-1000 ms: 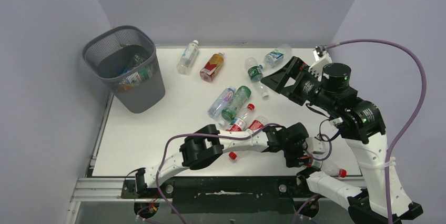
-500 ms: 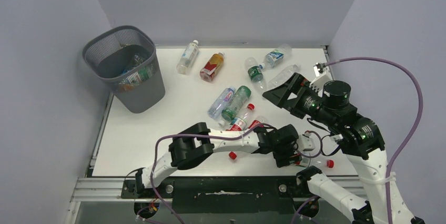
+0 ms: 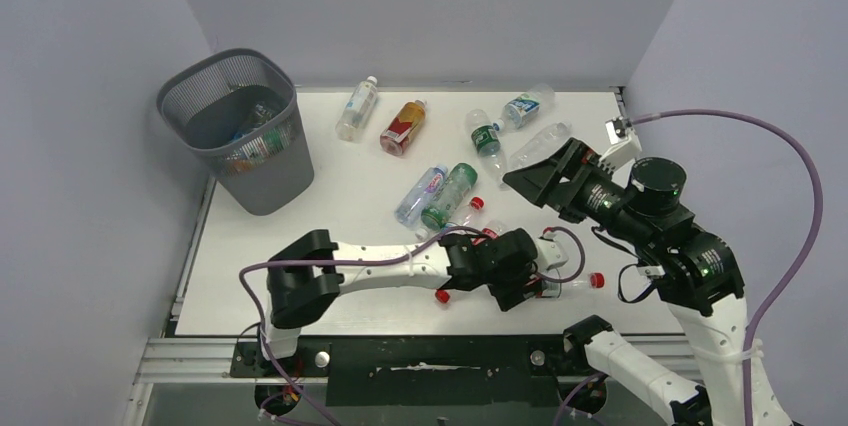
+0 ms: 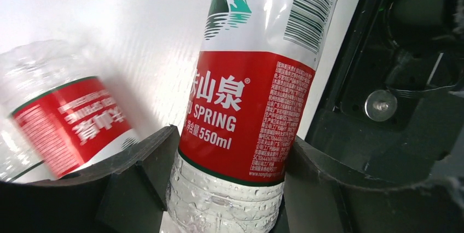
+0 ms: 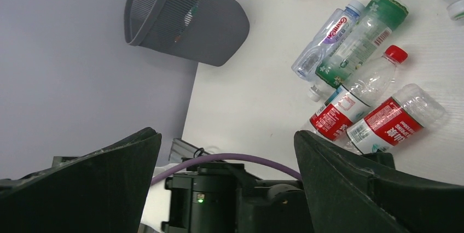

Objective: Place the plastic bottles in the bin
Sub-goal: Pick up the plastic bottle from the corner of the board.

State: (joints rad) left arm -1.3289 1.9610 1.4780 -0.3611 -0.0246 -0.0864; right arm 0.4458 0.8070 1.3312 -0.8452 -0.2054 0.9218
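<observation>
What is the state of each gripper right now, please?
Left gripper: closed on a red-label water bottle.
Right gripper: open, holding nothing.

L wrist cam: near bottle (image 4: 241,112) cut off at top & bottom edges, 2nd bottle (image 4: 60,118) blurred, cropped at left edge.

Setting: robot lab test cell. White desk (image 3: 330,211) boxed in by plain grey wall panels (image 3: 430,6); aluminium rail (image 3: 190,357) along near edge; purple cabling (image 3: 700,112) overhead.
</observation>
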